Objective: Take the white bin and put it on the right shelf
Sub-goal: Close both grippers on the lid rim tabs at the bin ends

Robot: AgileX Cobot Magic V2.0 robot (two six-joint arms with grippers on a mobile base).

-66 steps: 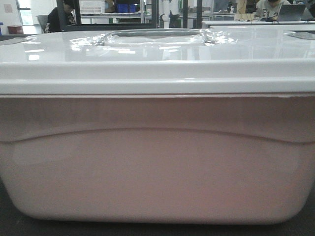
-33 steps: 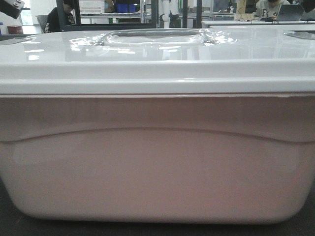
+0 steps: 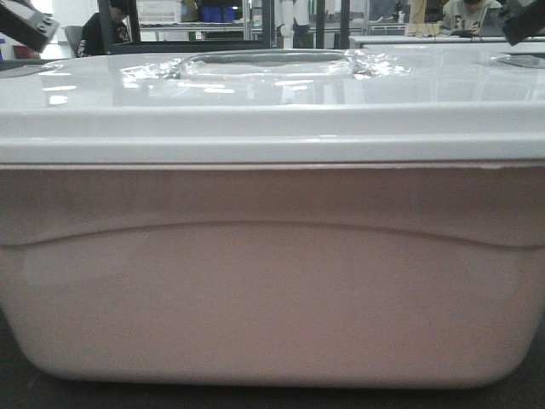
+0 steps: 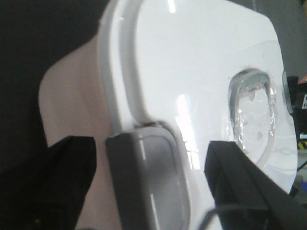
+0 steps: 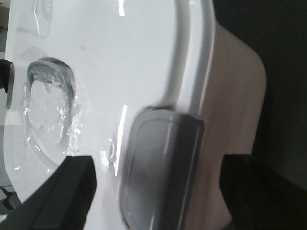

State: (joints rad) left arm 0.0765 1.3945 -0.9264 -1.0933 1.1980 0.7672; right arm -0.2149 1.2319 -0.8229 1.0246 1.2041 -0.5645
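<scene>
As the bin (image 3: 272, 281) looks too broad for one arm, the left end effector (image 4: 153, 187) and right end effector (image 5: 160, 191) hang wide open over its opposite ends, each astride a grey latch (image 4: 144, 163), neither yet gripping; it sits lidded on the dark counter (image 3: 13, 399).

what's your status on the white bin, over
Left gripper and right gripper: jaws open, each straddling a grey end latch. Large pinkish-white translucent plastic bin with glossy white lid not yet gripped. No obstruction in view.

Lab or office: seated person (image 3: 100, 32), laptop (image 3: 490, 21), rack (image 3: 170, 26) with blue bins (image 3: 218, 13).
</scene>
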